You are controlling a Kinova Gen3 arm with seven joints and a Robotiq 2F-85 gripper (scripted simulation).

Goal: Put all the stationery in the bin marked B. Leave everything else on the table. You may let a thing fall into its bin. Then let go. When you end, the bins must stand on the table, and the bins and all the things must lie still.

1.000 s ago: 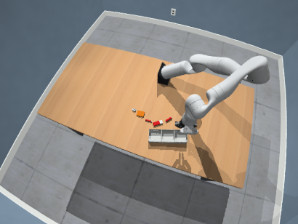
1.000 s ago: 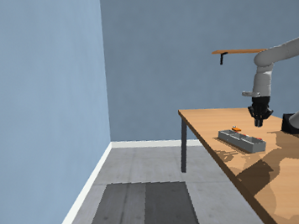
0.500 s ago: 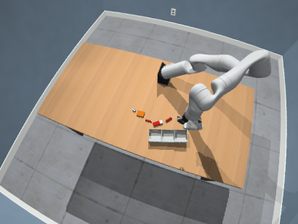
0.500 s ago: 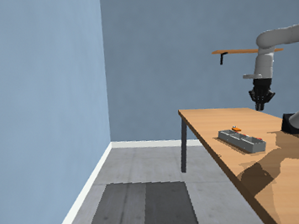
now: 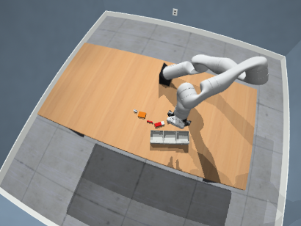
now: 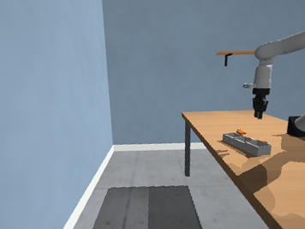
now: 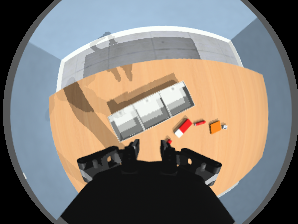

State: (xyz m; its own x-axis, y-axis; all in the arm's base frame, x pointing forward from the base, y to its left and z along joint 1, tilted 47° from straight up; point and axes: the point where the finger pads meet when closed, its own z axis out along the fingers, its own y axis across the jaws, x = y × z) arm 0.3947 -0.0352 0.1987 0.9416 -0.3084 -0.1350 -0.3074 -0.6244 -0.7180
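A grey row of three bins (image 5: 169,137) stands near the table's front edge; I cannot read their letters. Behind it lie a red and white thing (image 5: 159,124), a small red thing (image 5: 150,121), an orange block (image 5: 142,114) and a small grey thing (image 5: 135,111). My gripper (image 5: 178,122) hangs high above the table, just behind the bins, with its fingers partly apart and nothing between them. In the wrist view the gripper (image 7: 150,152) is below the bins (image 7: 149,115), the red and white thing (image 7: 181,127) and the orange block (image 7: 214,125). In the exterior view the gripper (image 6: 259,113) is well above the bins (image 6: 246,143).
The arm's black base (image 5: 165,75) sits at the table's far edge. The table's front edge runs close in front of the bins. A small wall shelf (image 6: 236,52) hangs beyond the arm.
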